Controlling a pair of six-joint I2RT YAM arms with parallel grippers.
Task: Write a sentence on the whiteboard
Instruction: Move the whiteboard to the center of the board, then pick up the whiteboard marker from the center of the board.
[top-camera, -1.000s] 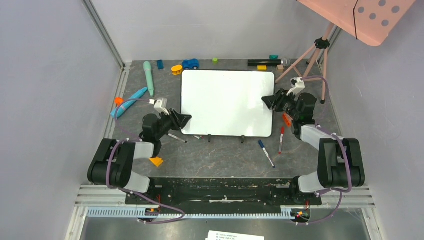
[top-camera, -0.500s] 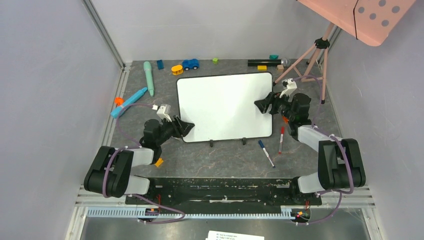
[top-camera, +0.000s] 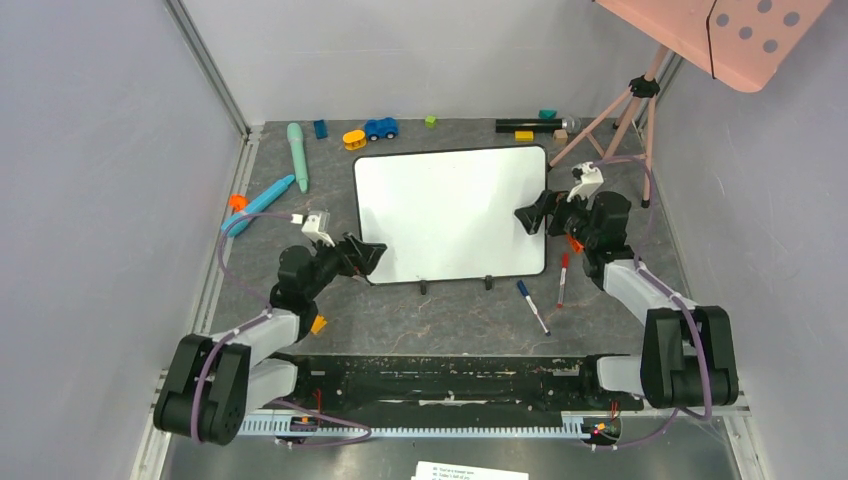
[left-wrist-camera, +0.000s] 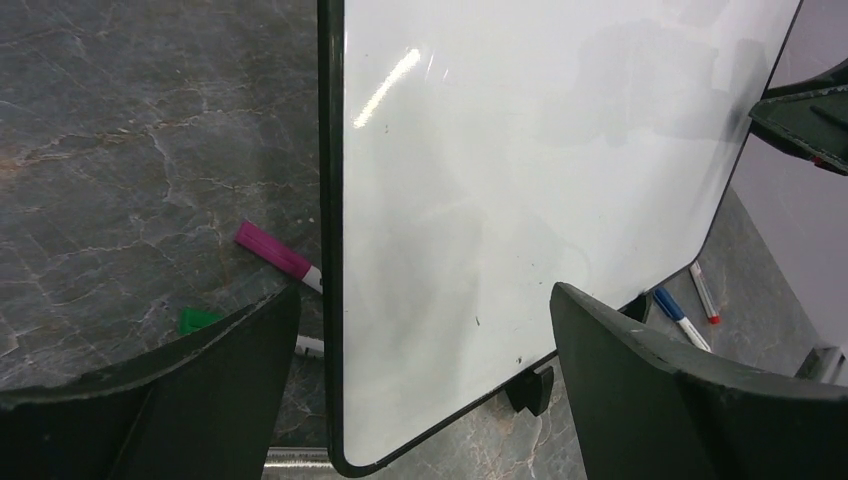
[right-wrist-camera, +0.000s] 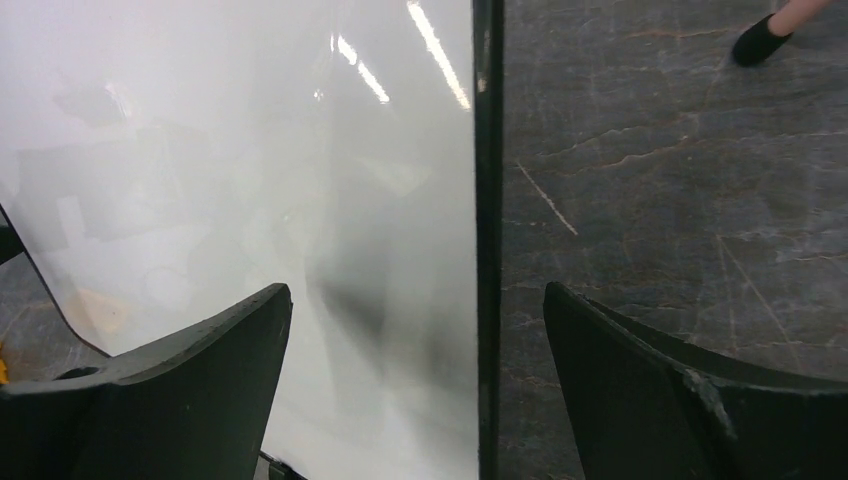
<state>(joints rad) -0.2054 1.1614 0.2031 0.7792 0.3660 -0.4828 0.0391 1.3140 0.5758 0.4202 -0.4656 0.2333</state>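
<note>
The whiteboard (top-camera: 450, 215) rests on the dark table, slightly skewed, its small black feet at the near edge. Its glossy face is blank in every view, and no sentence shows on it. My left gripper (top-camera: 368, 252) is open at the board's near left corner. In the left wrist view the left gripper (left-wrist-camera: 425, 290) has its fingers on either side of the whiteboard's (left-wrist-camera: 520, 180) black rim without touching it. My right gripper (top-camera: 527, 218) is open at the right edge. In the right wrist view the right gripper (right-wrist-camera: 416, 287) straddles the whiteboard's (right-wrist-camera: 250, 150) rim, apart from it.
A red marker (top-camera: 563, 278) and a blue marker (top-camera: 532, 306) lie near the board's near right corner. A magenta marker (left-wrist-camera: 278, 255) lies left of the board. Small toys, a teal pen (top-camera: 297, 155) and a blue pen (top-camera: 258, 205) lie at the back left. A pink tripod (top-camera: 620, 115) stands back right.
Both grippers have opened wide and let go of the board's side edges. The board has settled slightly nearer and skewed. The left arm has drawn back a little.
</note>
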